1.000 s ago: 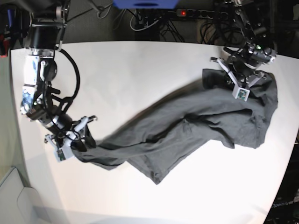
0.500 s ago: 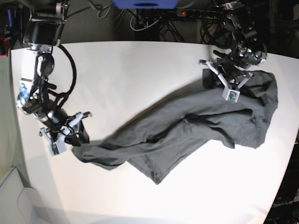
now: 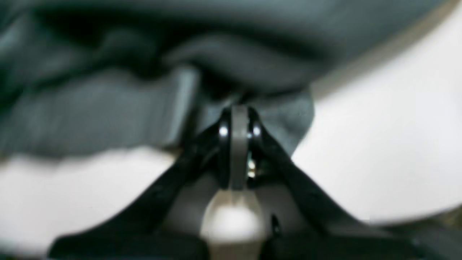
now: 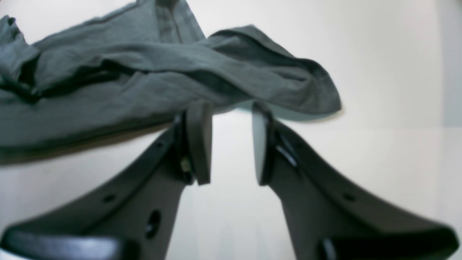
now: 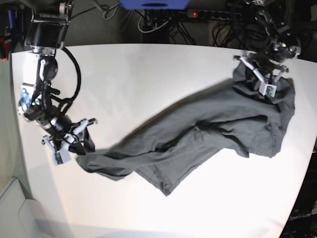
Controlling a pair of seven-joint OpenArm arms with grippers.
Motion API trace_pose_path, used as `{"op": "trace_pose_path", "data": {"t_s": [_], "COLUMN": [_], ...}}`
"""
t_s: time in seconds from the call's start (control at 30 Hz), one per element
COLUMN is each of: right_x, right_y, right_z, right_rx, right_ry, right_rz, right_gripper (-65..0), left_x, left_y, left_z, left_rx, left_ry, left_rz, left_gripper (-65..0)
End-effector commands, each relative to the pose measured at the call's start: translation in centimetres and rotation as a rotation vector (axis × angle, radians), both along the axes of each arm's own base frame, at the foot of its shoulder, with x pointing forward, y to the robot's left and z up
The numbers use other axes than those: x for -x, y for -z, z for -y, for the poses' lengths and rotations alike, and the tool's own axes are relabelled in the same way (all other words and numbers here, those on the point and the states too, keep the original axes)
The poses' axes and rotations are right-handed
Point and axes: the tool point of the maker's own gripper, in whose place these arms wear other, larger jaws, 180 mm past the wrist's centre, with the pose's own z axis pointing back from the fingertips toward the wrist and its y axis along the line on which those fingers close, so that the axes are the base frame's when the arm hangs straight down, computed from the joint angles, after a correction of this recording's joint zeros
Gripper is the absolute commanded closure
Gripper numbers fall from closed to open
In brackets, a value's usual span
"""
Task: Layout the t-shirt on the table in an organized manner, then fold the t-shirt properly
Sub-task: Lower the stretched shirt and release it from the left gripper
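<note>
1. In the left wrist view, your left gripper (image 3: 238, 119) had its jaws pressed together on a fold of the t-shirt (image 3: 108, 108). The cloth bunched dark and wrinkled just above the tips, and the white table (image 3: 379, 137) showed to the right and lower left. The picture was blurred, so you could not tell how much fabric sat in the pinch. If it was only a thin edge, a hard pull could have slipped it free.

2. In the right wrist view, your right gripper (image 4: 225, 141) had its jaws spread apart with nothing between them. The t-shirt (image 4: 108, 90) lay on the table (image 4: 361, 54) just ahead of the pads, a rumpled lobe of it reaching right over the gap. Had you closed there, you might have caught several layers at once, or only the top fold.

3. In the base view, the t-shirt (image 5: 208, 134) lay stretched diagonally across the table (image 5: 148, 69), twisted and rope-like, far from flat. The left gripper (image 5: 265, 84) held the upper right end. The right gripper (image 5: 77, 144) sat at the lower left end, beside the cloth. Pulling one end alone would likely have dragged the whole shirt rather than spread it, and its right side already lay near the table edge.
</note>
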Motion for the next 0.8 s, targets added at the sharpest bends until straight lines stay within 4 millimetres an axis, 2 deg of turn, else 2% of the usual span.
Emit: {"op": "trace_pose_path", "data": {"t_s": [0.0, 0.13, 0.27, 0.43, 0.57, 0.67, 0.77], "right_x": [-1.0, -1.3, -1.4, -1.3, -1.3, -0.9, -0.5], "right_y": [-2.2, -2.5, -2.4, -2.5, -2.4, -1.8, -1.2], "right_z": [0.1, -0.3, -1.7, -2.3, -2.3, -2.4, -2.4], "right_rx": [-0.011, -0.017, -0.055, -0.072, -0.072, -0.072, -0.064], "right_ry": [-0.002, -0.008, -0.012, -0.016, -0.016, -0.016, -0.019], "right_rz": [0.072, 0.08, 0.081, 0.082, 0.081, 0.064, 0.036], "right_gripper": [-16.2, -16.2, -16.5, -16.6, -16.6, -16.6, -16.6], "left_x": [1.6, 3.4, 4.5, 5.9, 6.6, 7.3, 6.1], "left_y": [-0.1, -0.9, -1.7, -4.9, -7.5, -8.7, -10.5], "left_z": [-2.4, -5.0, -7.8, -13.8, -17.5, -19.0, -19.1], "left_rx": [-0.083, -0.159, -0.218, -0.318, -0.395, -0.419, -0.451], "left_ry": [-0.014, -0.002, -0.016, -0.146, -0.206, -0.265, -0.284], "left_rz": [-0.064, -0.092, -0.11, -0.082, -0.068, -0.057, -0.046], "left_gripper": [-0.3, -0.3, -0.4, -0.4, -0.4, -0.4, -0.4]}}
